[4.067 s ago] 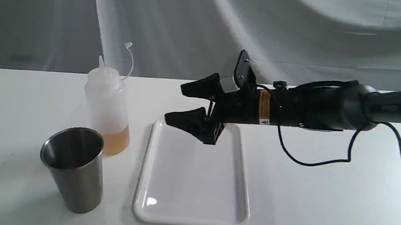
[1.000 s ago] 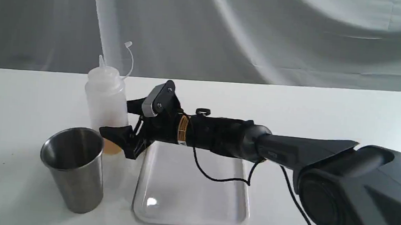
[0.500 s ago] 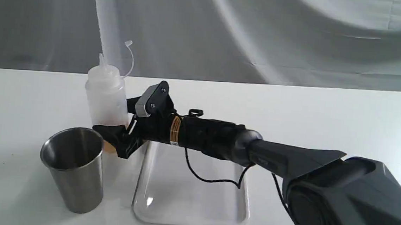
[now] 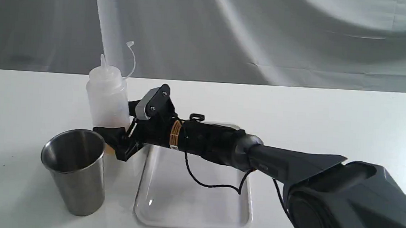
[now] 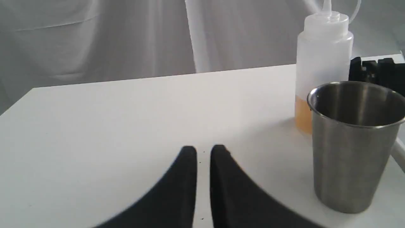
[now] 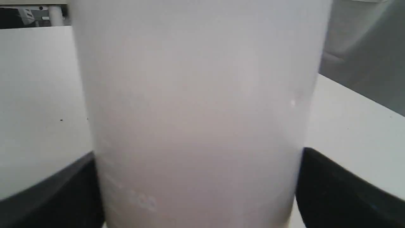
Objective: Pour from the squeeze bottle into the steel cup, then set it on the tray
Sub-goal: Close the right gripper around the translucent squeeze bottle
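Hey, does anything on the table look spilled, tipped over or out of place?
Nothing stands out. The translucent plastic squeeze bottle and brushed-steel cup stand upright, the white rectangular tray lies flat, no spill visible.

Your squeeze bottle (image 4: 107, 96) stands upright at left, steel cup (image 4: 74, 171) below it, tray (image 4: 195, 222) flat at lower centre.

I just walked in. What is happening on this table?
The right gripper has its jaws still open around the lower body of the squeeze bottle, which stands upright behind the steel cup. Pouring has not begun. The tray beside them has nothing on it. The left gripper hovers apart, jaws nearly shut.
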You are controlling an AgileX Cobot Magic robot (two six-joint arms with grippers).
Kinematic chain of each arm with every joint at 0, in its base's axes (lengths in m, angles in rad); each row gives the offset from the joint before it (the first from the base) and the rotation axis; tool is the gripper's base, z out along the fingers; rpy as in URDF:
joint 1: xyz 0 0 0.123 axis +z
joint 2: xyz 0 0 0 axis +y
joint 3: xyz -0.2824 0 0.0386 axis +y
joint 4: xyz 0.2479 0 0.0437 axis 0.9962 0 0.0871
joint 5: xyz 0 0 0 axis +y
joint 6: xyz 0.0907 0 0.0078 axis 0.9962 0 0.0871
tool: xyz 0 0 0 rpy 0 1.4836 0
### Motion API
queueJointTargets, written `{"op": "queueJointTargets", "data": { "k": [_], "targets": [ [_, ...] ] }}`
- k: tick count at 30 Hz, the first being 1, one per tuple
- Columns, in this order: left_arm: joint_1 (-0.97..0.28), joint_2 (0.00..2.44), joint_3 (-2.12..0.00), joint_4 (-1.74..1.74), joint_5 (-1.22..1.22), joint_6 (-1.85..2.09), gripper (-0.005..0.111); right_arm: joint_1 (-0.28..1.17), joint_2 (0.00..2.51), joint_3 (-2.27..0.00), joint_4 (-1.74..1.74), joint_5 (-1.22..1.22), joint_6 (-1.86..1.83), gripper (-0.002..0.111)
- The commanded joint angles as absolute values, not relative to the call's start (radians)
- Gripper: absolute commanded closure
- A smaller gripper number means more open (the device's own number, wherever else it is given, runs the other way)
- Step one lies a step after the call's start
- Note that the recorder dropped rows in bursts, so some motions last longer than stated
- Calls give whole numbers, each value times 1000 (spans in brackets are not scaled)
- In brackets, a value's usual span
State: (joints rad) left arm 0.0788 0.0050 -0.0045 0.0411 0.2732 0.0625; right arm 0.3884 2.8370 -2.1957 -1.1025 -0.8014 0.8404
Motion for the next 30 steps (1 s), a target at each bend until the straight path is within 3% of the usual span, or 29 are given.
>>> {"op": "queueJointTargets", "data": {
  "k": [1, 12, 21, 24, 30],
  "targets": [
    [76, 0, 0, 44, 266, 61, 98, 396, 2834, -2201, -1075, -798, 813, 33],
    [76, 0, 0, 44, 266, 61, 98, 408, 2834, -2201, -1061, -796, 813, 33],
    [76, 0, 0, 44, 266, 61, 98, 408, 2834, -2201, -1054, -796, 789, 43],
    [76, 0, 0, 44, 266, 61, 98, 408, 2834, -2201, -1054, -796, 786, 54],
    [76, 0, 0, 44, 266, 61, 98, 408, 2834, -2201, -1054, -823, 792, 91]
  ]
}}
